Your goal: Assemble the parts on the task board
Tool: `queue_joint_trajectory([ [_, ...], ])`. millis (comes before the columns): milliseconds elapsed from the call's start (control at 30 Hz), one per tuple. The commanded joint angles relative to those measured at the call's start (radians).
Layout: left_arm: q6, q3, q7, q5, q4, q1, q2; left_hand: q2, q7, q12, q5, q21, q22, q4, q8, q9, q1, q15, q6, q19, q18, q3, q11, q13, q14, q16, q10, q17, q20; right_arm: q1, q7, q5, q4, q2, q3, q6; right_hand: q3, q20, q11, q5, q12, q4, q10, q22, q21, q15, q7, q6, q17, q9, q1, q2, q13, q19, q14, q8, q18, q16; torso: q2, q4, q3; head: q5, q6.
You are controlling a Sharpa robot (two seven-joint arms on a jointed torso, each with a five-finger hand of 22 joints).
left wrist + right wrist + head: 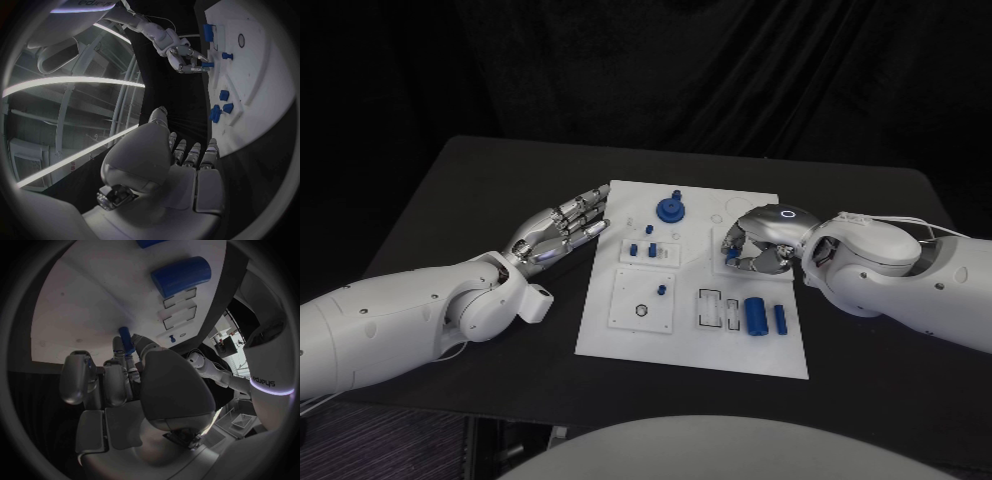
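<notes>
Right hand (759, 243) sits over the right part of the board (625, 335), fingers curled down around a small blue peg (127, 339); the right wrist view shows the peg pinched at the fingertips (119, 346), so this hand is grasping a part. Peg's long axis runs along the fingers, pointing down toward the white surface; whether its tip already touches the board cannot be told. Left hand (563, 232) lies off the board's left edge, palm sideways, fingers stretched and apart, holding nothing. Parts count, head view: one round gear-like piece with a knob (671, 209) at the far middle of the board; three small pegs (642, 247) clustered left of centre; one small peg (662, 290) nearer, on the left raised plate; one large cylinder (754, 314) and one thin bar (780, 319) lying at the near right, both with long axes running near–far; plus the peg in the right hand. Next to the cylinder, two rectangular slots (714, 306) stand open. Key relation: the held peg is directly under the right hand, on the right half of the board, well apart from the left hand; the right arm is clearly the nearer one for any seating on that side. Judgement: a part is in hand and awaiting insertion; most parts are not yet placed.
</notes>
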Motion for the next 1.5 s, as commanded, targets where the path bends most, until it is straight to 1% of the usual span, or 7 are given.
queue_joint_trajectory([
  [33, 0.011, 0.001, 0.04, 0.007, 0.001, -0.002, 0.002, 0.003, -0.003, -0.002, 0.005, 0.0, 0.001, -0.004, -0.003, -0.001, 0.009, 0.005, -0.002, -0.001, 0.015, 0.001, 0.004, -0.001, 0.001, -0.004, -0.001, -0.001, 0.006, -0.003, 0.018, -0.001, 0.006, -0.003, 0.0, -0.043, 0.009, -0.008, 0.0, 0.002, -0.007, -0.004, 0.015, 0.17, 0.005, -0.008, 0.0, 0.017, 0.002, 0.007, 0.016, -0.001, 0.002, 0.008, 0.035, 0.01, -0.007, -0.001, -0.001, -0.0007, -0.0006, 0.002, 0.0],
  [333, 0.011, 0.001, 0.037, 0.007, -0.001, -0.003, 0.003, 0.004, -0.003, -0.002, 0.004, 0.0, 0.001, -0.005, -0.002, -0.001, 0.009, 0.006, -0.001, -0.001, 0.016, 0.001, 0.004, -0.001, 0.001, -0.004, -0.001, -0.001, 0.009, 0.004, 0.018, -0.001, 0.046, -0.029, 0.001, -0.076, 0.029, -0.014, -0.009, 0.005, -0.015, -0.028, 0.045, 0.171, 0.01, -0.014, -0.008, 0.051, 0.0, 0.034, 0.033, 0.001, 0.006, 0.009, 0.035, 0.027, -0.008, -0.003, -0.002, 0.0017, -0.0006, 0.006, 0.0],
  [633, 0.008, 0.001, 0.034, 0.007, -0.003, -0.003, 0.004, 0.004, -0.003, -0.001, 0.001, 0.0, 0.0, -0.005, -0.002, -0.001, 0.009, 0.006, -0.002, -0.001, 0.016, 0.001, 0.004, -0.001, 0.001, -0.004, -0.001, -0.001, 0.01, 0.062, 0.011, -0.003, 0.153, -0.05, 0.001, -0.076, 0.034, -0.016, -0.01, 0.006, -0.021, -0.035, 0.046, 0.172, 0.012, -0.016, -0.01, 0.054, -0.001, 0.04, 0.038, -0.001, 0.006, 0.009, 0.035, 0.028, -0.008, -0.004, -0.005, -0.0002, -0.0011, 0.017, 0.0],
  [833, 0.01, 0.001, 0.034, 0.007, -0.002, -0.003, 0.005, 0.004, -0.003, -0.001, 0.001, 0.0, -0.001, -0.005, -0.003, -0.001, 0.009, 0.006, -0.002, -0.001, 0.016, 0.001, 0.004, -0.001, 0.001, -0.004, -0.001, -0.001, 0.01, 0.075, 0.02, -0.055, 0.213, -0.002, 0.001, -0.05, 0.036, -0.016, -0.009, 0.005, -0.026, -0.041, 0.046, 0.172, 0.014, -0.016, -0.009, 0.052, 0.0, 0.044, 0.041, -0.004, 0.005, 0.009, 0.035, 0.027, -0.009, -0.004, -0.005, 0.0023, -0.0018, 0.024, 0.0],
  [1233, 0.016, 0.001, 0.034, 0.007, -0.007, -0.004, 0.017, 0.007, -0.002, -0.002, -0.009, -0.001, -0.004, -0.006, -0.003, -0.001, 0.009, 0.004, -0.005, -0.002, 0.016, 0.002, 0.003, -0.001, 0.001, -0.004, -0.002, -0.001, 0.01, 0.01, 0.051, -0.183, 0.153, 0.184, 0.001, -0.026, 0.043, -0.018, -0.009, -0.009, -0.038, -0.053, 0.052, 0.183, 0.055, -0.016, -0.008, 0.048, 0.036, 0.057, 0.042, -0.008, 0.007, 0.02, 0.048, 0.022, -0.017, 0.021, -0.003, -0.0001, -0.0021, 0.046, 0.0],
  [1333, 0.017, 0.001, 0.034, 0.007, -0.007, -0.004, 0.018, 0.008, -0.002, -0.003, -0.009, -0.001, -0.005, -0.006, -0.003, -0.001, 0.01, 0.004, -0.006, -0.002, 0.016, 0.003, 0.003, -0.001, 0.001, -0.004, -0.002, -0.001, 0.01, -0.004, 0.056, -0.21, 0.126, 0.217, 0.001, -0.025, 0.044, -0.017, -0.009, -0.011, -0.04, -0.055, 0.051, 0.183, 0.056, -0.016, -0.008, 0.048, 0.037, 0.058, 0.043, -0.008, 0.007, 0.021, 0.048, 0.021, -0.017, 0.022, 0.0, -0.0005, 0.0014, 0.055, 0.0],
  [1500, 0.016, 0.001, 0.033, 0.007, -0.008, -0.004, 0.018, 0.009, -0.001, -0.003, -0.011, -0.001, -0.005, -0.007, -0.003, -0.001, 0.011, 0.004, -0.006, -0.002, 0.016, 0.004, 0.003, -0.001, 0.001, -0.004, -0.002, -0.001, 0.01, -0.017, 0.059, -0.231, 0.098, 0.25, 0.001, -0.004, 0.045, -0.017, -0.008, -0.016, -0.042, -0.057, 0.052, 0.183, 0.057, -0.015, -0.007, 0.047, 0.037, 0.059, 0.043, -0.009, 0.007, 0.021, 0.048, 0.02, -0.017, 0.023, -0.004, 0.0072, -0.002, 0.056, 0.0],
])
